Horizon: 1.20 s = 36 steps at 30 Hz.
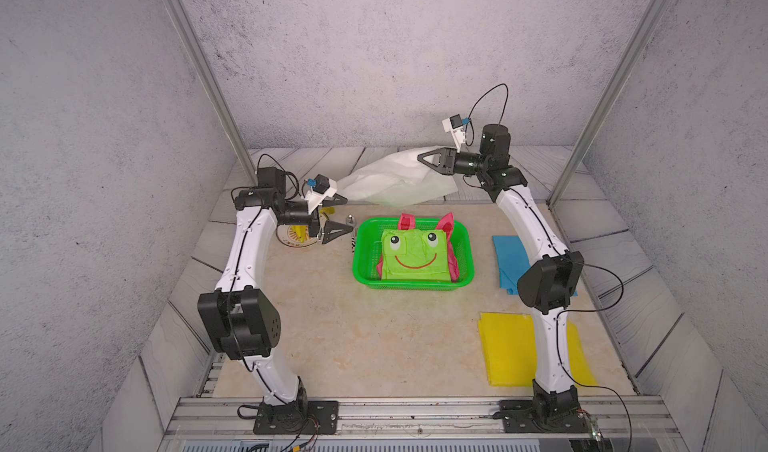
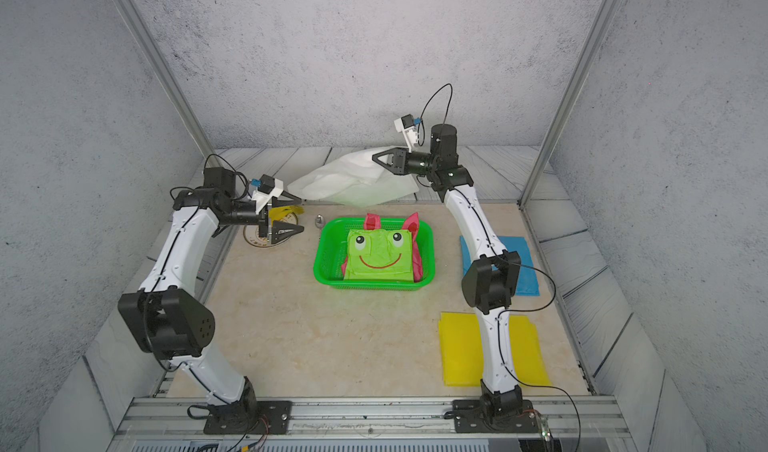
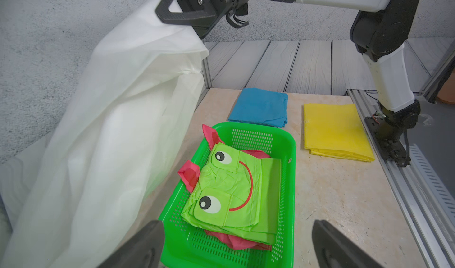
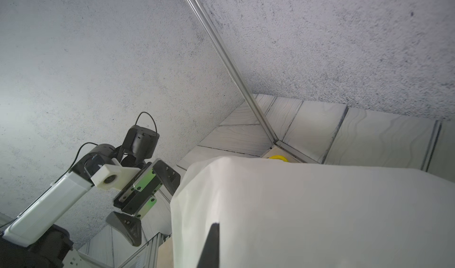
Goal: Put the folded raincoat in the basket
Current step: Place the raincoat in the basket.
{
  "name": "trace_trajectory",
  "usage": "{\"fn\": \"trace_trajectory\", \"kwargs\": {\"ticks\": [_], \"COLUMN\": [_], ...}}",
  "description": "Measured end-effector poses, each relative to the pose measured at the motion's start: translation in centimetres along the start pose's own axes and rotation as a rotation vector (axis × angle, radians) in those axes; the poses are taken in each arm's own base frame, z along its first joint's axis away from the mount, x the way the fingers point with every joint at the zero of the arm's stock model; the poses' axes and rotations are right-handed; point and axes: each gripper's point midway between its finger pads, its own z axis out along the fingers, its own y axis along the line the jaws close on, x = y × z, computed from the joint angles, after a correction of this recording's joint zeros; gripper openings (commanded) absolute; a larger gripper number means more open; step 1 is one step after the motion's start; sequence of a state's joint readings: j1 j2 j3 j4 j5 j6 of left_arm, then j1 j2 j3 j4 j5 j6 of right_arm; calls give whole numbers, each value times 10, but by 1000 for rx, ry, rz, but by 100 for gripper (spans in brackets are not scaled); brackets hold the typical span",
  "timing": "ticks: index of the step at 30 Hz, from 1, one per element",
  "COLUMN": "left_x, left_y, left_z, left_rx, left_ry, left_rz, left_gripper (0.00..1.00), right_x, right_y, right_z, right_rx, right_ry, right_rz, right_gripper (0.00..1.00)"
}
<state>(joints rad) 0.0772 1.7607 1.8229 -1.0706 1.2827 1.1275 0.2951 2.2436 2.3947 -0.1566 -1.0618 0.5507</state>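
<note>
Left wrist view: folded lime-green frog-face raincoat (image 3: 229,193) lies inside the bright green perforated plastic basket (image 3: 288,141). Right gripper (image 1: 420,158) clenches a hanging thin white fabric sheet (image 1: 386,180). Left gripper (image 1: 343,213) gapes empty near its low corner; I judge it should pinch that corner squarely.

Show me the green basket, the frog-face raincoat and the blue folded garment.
Green basket (image 1: 409,286): in a top view, its front mesh wall.
Frog-face raincoat (image 1: 413,242): in a top view, between the eyes.
Blue folded garment (image 3: 259,106): left wrist view, middle of top layer.
</note>
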Motion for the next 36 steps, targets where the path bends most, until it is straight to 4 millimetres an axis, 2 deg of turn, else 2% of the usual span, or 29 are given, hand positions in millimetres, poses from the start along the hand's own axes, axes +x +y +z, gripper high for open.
{"fn": "trace_trajectory", "kwargs": {"ticks": [2,4,8,12,15,19,24,31,36], "left_x": [2,4,14,26,42,62,80,90,109], "left_y": [-4,-9,-24,-21,-11,1,1,3,15], "left_z": [-4,-7,-5,-2,2,12,39,71,90], "left_rx": [6,9,16,-5,-40,-84,-99,-92,-115], "left_ry": [-6,-10,-10,-2,16,55,117,166,218], "left_rz": [-4,-3,-28,-60,-100,-130,-121,-94,-86], "left_gripper": [100,100,100,100,99,99,100,100,98], "right_x": [18,48,123,179,199,216,238,269,290], "right_y": [-7,-20,-42,-55,-60,-61,-62,-66,-82], "right_z": [1,-1,-9,-24,-40,-57,-78,-106,-120], "right_rx": [-10,4,24,36,46,67,122,289,417], "right_ry": [28,76,180,245,271,318,376,498,535], "right_rz": [30,90,243,383,457,520,638,755,790], "right_gripper": [0,0,0,0,0,0,0,0,0]}}
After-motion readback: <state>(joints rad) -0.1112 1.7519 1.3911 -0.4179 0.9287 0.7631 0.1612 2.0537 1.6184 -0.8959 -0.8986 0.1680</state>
